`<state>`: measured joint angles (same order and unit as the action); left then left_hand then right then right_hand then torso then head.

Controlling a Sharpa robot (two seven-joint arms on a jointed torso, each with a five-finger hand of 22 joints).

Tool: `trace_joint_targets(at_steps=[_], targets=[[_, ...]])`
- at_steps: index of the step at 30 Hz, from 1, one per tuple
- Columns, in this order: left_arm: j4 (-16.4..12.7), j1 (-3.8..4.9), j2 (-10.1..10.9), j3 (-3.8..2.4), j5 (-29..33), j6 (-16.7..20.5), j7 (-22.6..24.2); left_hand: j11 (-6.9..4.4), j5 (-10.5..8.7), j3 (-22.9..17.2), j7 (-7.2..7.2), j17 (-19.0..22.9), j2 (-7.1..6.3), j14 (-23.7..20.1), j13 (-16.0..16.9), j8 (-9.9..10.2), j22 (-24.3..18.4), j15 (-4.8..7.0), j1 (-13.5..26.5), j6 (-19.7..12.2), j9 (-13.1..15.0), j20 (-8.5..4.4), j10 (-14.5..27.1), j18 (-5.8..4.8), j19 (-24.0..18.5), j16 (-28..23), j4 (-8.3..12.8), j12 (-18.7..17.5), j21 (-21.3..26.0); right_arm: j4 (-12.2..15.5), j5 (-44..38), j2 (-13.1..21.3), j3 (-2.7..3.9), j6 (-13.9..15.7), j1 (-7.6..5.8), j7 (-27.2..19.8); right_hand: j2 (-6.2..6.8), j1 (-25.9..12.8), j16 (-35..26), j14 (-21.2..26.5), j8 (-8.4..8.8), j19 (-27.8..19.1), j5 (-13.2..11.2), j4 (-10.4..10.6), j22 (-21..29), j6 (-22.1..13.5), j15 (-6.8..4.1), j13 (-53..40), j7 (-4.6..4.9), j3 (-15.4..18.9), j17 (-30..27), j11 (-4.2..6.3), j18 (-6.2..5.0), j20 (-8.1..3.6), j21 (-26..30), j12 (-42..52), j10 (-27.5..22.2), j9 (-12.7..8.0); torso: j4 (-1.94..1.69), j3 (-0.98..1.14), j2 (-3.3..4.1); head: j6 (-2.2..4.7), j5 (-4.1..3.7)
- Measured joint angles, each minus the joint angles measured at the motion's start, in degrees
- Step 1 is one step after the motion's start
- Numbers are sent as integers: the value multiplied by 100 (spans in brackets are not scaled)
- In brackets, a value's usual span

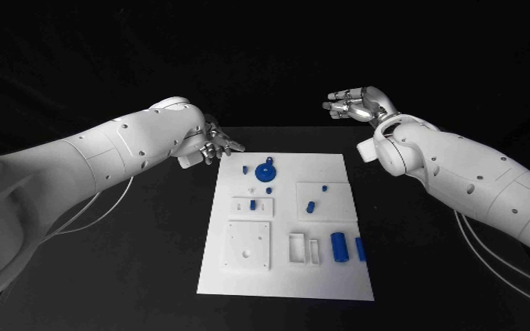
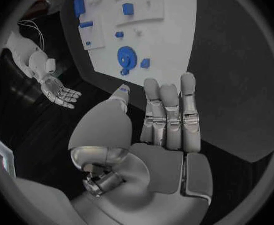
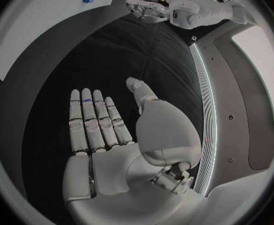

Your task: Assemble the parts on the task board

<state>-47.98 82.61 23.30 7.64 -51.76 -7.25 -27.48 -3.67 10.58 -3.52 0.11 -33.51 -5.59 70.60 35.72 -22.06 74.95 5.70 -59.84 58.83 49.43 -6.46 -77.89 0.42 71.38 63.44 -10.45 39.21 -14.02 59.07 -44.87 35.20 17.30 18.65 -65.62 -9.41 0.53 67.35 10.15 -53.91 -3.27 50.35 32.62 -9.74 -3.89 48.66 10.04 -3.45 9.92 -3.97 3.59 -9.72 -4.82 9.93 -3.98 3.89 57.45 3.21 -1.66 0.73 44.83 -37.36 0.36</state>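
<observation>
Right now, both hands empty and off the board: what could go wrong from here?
1. The left hand hovers open beside the task board's far left corner, close to the round blue part and the small blue piece beside it; a low approach could knock them.
2. The right hand is raised well beyond the board's far right; it has a longer way in.
3. The small blue pegs look tiny and may slip from a pinch.

white rounded arms point(image 1: 99, 155) with dark screw holes, silver hands point(image 1: 355, 104), trailing white cables point(image 1: 94, 212).
</observation>
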Motion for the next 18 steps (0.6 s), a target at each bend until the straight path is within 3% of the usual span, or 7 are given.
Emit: trace_joint_targets(at_steps=[8, 14, 18], targets=[[286, -42, -183, 22, -48, -7, 199, -22, 76, -13, -65, -6, 6, -82, 101, -558, -1, 22, 5, -174, 583, -22, 123, -1, -23, 330, -38, 399, -237, 109, 0, 36, 0, 29, 0, -1, 23, -23, 0, 0, 0, 0, 0, 0, 0, 0, -1, 0, 0, 0, 0, 0, 0, 0, 0, 0, 0, 0, 26, 1, 49, 19, 17], [467, -115, -303, 42, -120, -25, 294, -28, 76, -27, -72, 43, -11, -126, 79, -628, -1, 1, 80, -206, 656, -29, 156, -1, -36, 353, -146, 432, -285, 176, 0, 48, 0, 39, 0, -1, 23, -23, 0, -1, 0, -11, 0, -33, 0, 0, -1, 0, 0, -33, 0, 0, 0, -12, 0, 0, 0, 0, 43, 3, 77, 15, 20], [543, -156, -369, 54, -262, -55, 341, -20, 76, -52, -43, 102, -28, -175, 24, -572, -1, -9, 135, -235, 532, -9, 205, -1, -96, 353, -259, 432, -293, 194, 0, 50, 1, 41, -1, 15, 23, -23, 0, -1, 0, -41, 0, -33, 0, -23, -1, 0, 23, -33, 0, 0, 0, 0, 0, 0, 0, 0, 54, 4, 94, 15, 27]])
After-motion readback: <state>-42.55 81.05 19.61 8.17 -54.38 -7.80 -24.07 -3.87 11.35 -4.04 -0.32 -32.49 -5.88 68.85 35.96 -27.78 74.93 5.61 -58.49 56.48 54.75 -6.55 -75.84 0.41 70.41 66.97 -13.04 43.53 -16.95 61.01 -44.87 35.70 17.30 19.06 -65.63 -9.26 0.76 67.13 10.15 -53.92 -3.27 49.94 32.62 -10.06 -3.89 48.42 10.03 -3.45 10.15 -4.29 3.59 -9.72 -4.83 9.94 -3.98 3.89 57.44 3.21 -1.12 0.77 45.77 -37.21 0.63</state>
